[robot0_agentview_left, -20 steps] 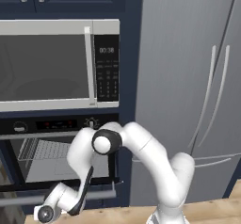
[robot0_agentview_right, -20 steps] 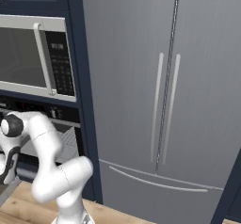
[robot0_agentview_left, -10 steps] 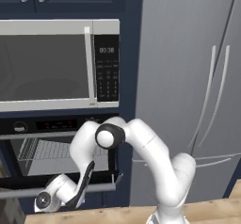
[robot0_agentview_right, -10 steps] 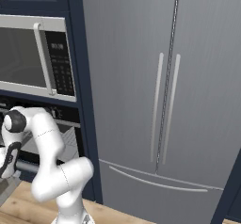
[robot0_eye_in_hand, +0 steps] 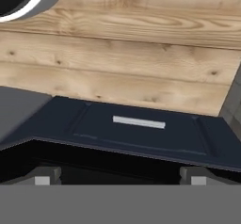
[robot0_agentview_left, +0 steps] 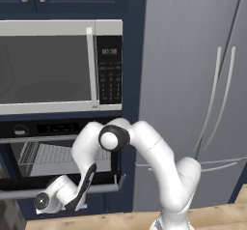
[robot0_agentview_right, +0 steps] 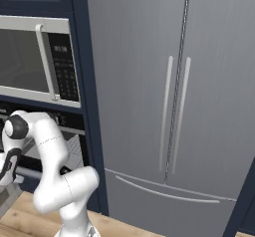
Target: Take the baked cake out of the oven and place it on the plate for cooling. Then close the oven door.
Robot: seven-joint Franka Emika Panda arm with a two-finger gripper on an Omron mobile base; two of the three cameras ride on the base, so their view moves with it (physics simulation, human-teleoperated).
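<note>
The black oven (robot0_agentview_left: 48,127) sits under the microwave, its cavity showing a bare wire rack (robot0_agentview_left: 53,154). The oven door (robot0_agentview_left: 103,188) is tilted partly up, with its silver bar handle along the front edge; the handle also shows at the left edge of the right base view (robot0_agentview_right: 31,174). The arm reaches down over the door's left part, and the hand (robot0_agentview_left: 48,201) hangs just below the handle. My gripper (robot0_eye_in_hand: 117,180) is open, its fingertips (robot0_eye_in_hand: 42,178) wide apart with nothing between them. It looks down at a navy drawer front and wooden floor. Cake and plate are out of view.
A grey-fronted microwave (robot0_agentview_left: 48,64) is mounted above the oven. A tall steel fridge (robot0_agentview_left: 193,79) stands to the right behind a navy cabinet post. Below the oven is a navy drawer front (robot0_eye_in_hand: 136,129) with a small silver handle, then wooden floor (robot0_eye_in_hand: 132,63).
The hand has risen a little from low at the left, up to the open door's handle. The jaws stayed wide open.
</note>
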